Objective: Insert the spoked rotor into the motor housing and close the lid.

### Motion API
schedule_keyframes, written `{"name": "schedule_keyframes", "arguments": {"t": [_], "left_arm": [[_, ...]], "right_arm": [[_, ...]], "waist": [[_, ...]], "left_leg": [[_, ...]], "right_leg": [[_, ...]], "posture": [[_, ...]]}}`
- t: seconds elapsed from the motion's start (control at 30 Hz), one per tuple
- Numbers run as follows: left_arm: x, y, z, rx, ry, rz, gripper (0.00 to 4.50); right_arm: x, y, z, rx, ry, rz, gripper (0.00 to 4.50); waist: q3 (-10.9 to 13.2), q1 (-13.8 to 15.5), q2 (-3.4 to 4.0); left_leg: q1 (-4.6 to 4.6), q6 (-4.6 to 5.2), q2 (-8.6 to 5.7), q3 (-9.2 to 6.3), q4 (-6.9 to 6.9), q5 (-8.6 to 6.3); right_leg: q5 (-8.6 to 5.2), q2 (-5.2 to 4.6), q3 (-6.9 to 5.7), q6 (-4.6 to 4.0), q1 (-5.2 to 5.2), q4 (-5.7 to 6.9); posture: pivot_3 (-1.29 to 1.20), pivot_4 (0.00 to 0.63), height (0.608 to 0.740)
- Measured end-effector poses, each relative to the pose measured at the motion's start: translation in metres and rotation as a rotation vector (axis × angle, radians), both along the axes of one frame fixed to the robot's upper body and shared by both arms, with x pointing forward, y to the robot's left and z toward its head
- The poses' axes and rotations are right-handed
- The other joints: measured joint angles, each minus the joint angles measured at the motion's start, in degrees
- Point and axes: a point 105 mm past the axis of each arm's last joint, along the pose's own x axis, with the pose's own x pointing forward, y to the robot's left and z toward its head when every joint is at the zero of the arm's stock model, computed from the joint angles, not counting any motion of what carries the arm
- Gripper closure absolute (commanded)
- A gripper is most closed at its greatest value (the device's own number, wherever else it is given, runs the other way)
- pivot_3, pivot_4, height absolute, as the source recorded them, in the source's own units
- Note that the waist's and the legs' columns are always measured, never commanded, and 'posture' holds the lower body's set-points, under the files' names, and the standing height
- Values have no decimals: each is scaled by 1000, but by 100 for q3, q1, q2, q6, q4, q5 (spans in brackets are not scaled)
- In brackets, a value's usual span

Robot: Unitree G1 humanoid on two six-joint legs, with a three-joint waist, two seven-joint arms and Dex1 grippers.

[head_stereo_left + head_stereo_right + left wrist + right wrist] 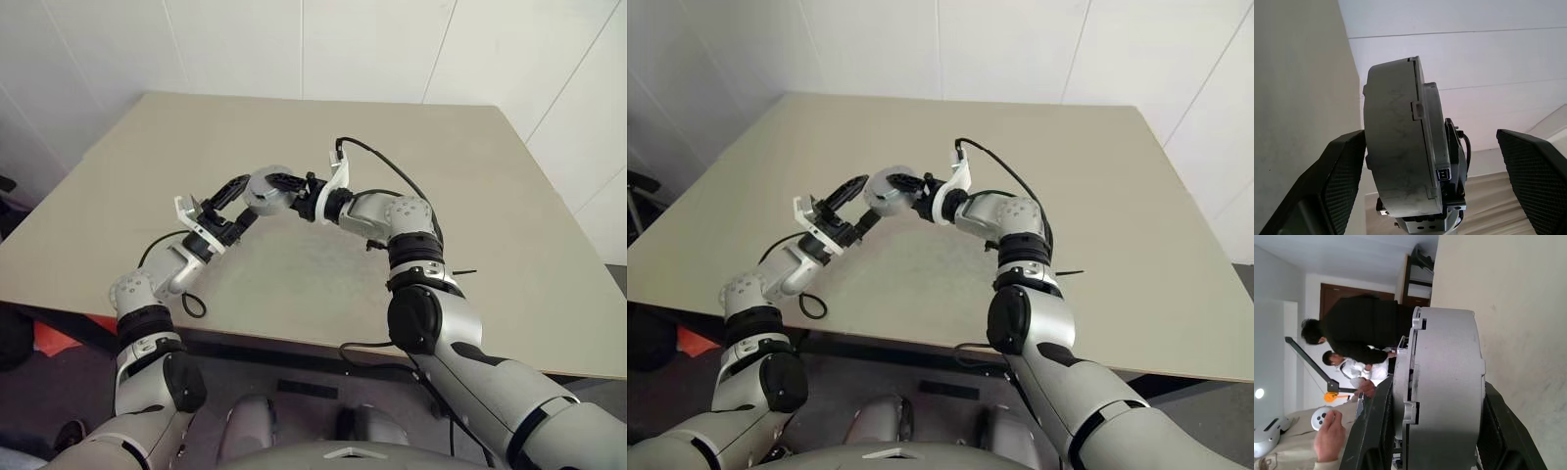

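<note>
- My right end effector (299, 186) clamps the closed motor housing (266, 186) across its flat faces, above the counter (490, 196).
- Left end effector (227, 199) gapes open beside it.
- Looks heavy, rigid, smooth metal; I'd grip the rim.

The motor housing (1400, 147) shows dull grey metal, matt and faintly scuffed, and the lid (1403, 382) seated on it wears the same flat grey finish. The right tool (1435, 431) clamps it between black fingers (1376, 431) of plastic with a fine dimpled grip face, and the left tool (1435, 186) has the same textured black pads (1533, 171). Underneath, the tabletop (294, 274) is a smooth, matt beige laminate, lightly marked.
</note>
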Motion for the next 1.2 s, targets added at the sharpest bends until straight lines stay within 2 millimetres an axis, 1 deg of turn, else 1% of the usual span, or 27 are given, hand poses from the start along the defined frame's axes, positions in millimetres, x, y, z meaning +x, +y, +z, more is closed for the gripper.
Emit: {"name": "schedule_keyframes", "arguments": {"t": [0.27,0.37,0.53,0.63,0.77,0.97,1.17,1.2], "left_arm": [[8,0,0,-15,7,27,25],[12,-7,-3,-19,23,14,25],[19,-21,0,-29,14,-18,25],[22,-25,1,-36,15,-24,25],[24,-25,-2,-48,19,-14,25],[27,-22,2,-49,8,0,25],[29,-19,-1,-44,17,27,25],[30,-19,-1,-41,19,28,207]], "right_arm": [[0,0,1,0,-3,-2,2367],[0,0,3,2,-11,-2,2367],[-1,2,4,4,-14,2,2367],[0,1,7,2,-28,-4,2367],[1,-1,9,-2,-43,-13,2367],[2,-2,9,-6,-43,-18,2367],[2,0,9,-14,-46,-14,2367],[2,0,9,-14,-47,-14,2367]], "waist": [[0,-14,0],[0,-12,0],[0,-11,0],[0,-11,0],[0,-14,0],[0,-11,0],[0,-8,0],[0,-8,0]], "left_leg": [[1,-3,-4,-5,0,2],[1,-3,-5,-7,0,2],[3,-3,-6,-9,0,2],[4,-3,-6,-10,0,2],[6,-3,-5,-10,0,2],[7,-3,-6,-10,0,2],[6,-3,-6,-11,0,2],[6,-3,-6,-11,0,2]], "right_leg": [[3,0,0,8,5,-3],[5,0,1,11,8,-6],[6,0,1,12,12,-7],[6,0,1,12,14,-7],[6,0,1,12,14,-6],[6,-1,1,13,16,-5],[6,-1,0,12,16,-5],[6,0,0,12,16,-5]], "posture": [[0,0,740],[0,0,740],[0,0,740],[0,0,740],[0,0,740],[0,0,740],[0,0,740],[0,0,740]]}}
